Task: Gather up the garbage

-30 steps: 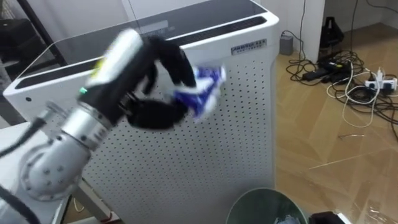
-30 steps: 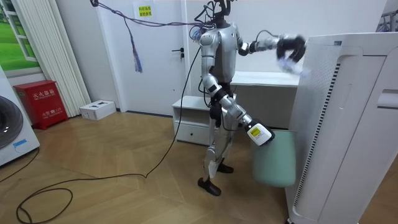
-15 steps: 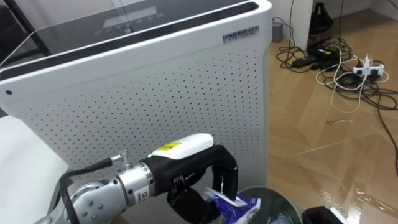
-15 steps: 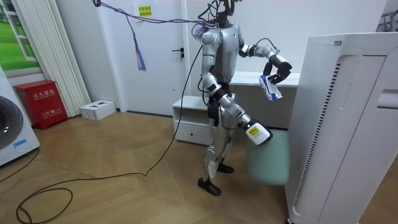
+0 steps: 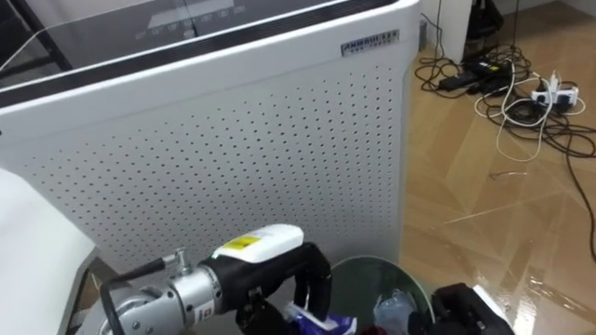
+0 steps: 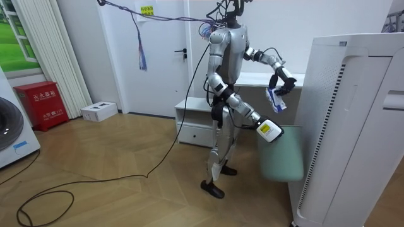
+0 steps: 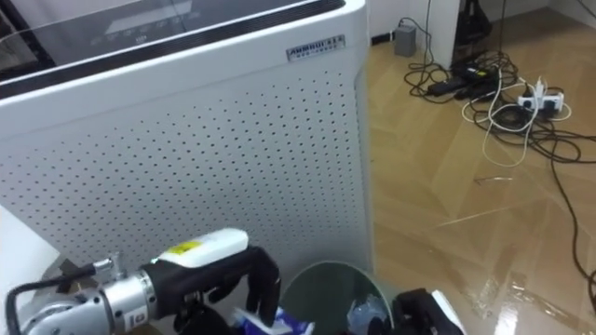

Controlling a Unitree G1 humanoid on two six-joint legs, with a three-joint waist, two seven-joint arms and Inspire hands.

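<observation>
Wrapper (image 5: 321,323), blue and white, clenched in left hand (image 5: 270,314) just above mouth of green waste bin (image 5: 371,266), beside white perforated air purifier (image 5: 233,167). Right hand (image 5: 462,307) at bin's rim; its grasp cannot be told.

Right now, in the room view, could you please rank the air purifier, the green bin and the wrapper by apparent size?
1. air purifier, nearest the camera
2. green bin
3. wrapper, in the left hand

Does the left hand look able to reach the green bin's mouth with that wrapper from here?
Probably yes. The left hand, shut on the blue and white wrapper, hangs right at the rim of the green bin, and nothing stands between it and the open mouth.
</observation>
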